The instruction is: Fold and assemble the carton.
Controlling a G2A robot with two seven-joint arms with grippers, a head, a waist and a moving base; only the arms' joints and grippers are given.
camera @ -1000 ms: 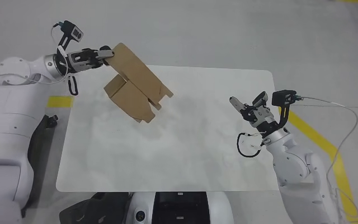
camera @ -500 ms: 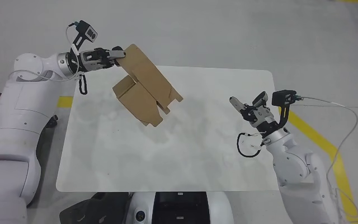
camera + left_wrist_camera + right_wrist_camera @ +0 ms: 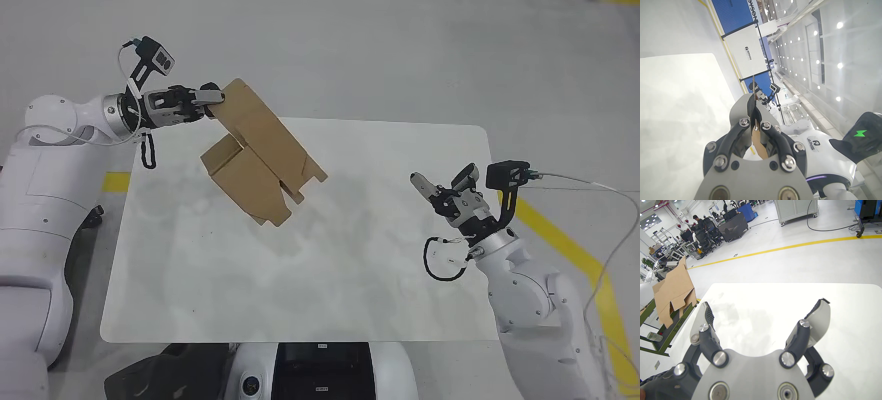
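Carton [image 3: 262, 160]: flat brown cardboard, partly unfolded, held in the air over the far left corner of the table [image 3: 350, 270]; whether its lower flaps touch the surface I cannot tell.
Left gripper [image 3: 212, 98]: clenched on the upper edge of the carton, with the board pinched between its fingers.
Right gripper [image 3: 445, 187]: fingers spread, holding nothing, near the right table edge, well apart from the carton.
Handling: probably light and rather stiff, but it bends at the creases (held by one edge, it may swing).
Where to take hold: I judge a free panel edge opposite the left grip, not a small flap.

White table [image 3: 300, 280] on pale floor [image 3: 400, 60], yellow line [image 3: 791, 246]
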